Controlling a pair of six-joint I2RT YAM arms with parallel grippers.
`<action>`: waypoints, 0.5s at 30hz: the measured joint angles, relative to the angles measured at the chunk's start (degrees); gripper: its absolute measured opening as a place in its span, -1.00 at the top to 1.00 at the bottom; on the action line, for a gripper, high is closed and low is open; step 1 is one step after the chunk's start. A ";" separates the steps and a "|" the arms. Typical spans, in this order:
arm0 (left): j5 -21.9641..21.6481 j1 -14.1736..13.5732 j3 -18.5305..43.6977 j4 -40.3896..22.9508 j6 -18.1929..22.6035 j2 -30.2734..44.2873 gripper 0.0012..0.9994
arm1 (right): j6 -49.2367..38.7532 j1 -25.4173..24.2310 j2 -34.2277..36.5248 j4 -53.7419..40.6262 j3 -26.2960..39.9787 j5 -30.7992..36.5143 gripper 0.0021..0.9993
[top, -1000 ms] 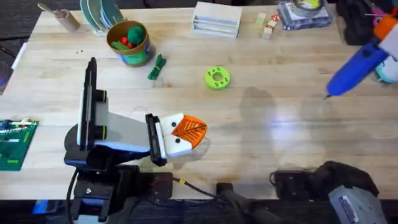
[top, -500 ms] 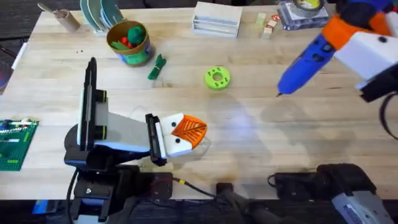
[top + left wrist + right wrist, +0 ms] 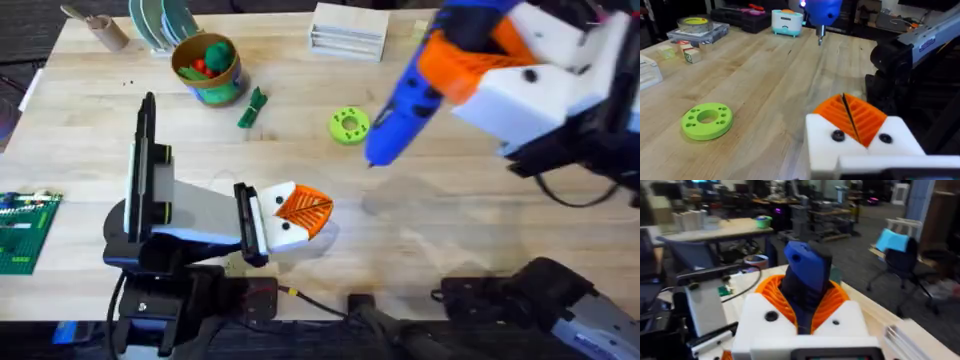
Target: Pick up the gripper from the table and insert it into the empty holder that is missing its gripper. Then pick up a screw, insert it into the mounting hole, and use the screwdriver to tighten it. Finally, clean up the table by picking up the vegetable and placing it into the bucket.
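My left gripper lies low over the table's front, shut, its two orange ribbed tips pressed together on white finger bases. Each base shows a dark round spot; screw or bare mounting hole, I cannot tell. Which base is the holder I cannot tell either. My right gripper hangs high, shut on the blue screwdriver, whose body sits between its orange pads. The black tip points down beside the lime disc. The dark-green vegetable lies beside the bucket.
A lime-green round disc lies mid-table. A white box and small blocks stand at the back, plates at the back left, a green baseplate at the left edge. The bucket holds red and green toys.
My right arm has swung left and risen toward the camera with the screwdriver; its tip went from the right edge to beside the lime disc. The left arm has stayed still.
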 joint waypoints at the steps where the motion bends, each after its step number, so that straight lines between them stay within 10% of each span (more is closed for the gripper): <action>1: 0.00 0.00 0.00 0.00 0.00 0.00 0.99 | -0.50 1.74 1.09 1.66 0.00 0.17 0.79; 15: 0.00 0.00 0.00 0.02 0.00 0.00 0.99 | -10.55 21.08 20.91 27.14 0.00 0.75 0.80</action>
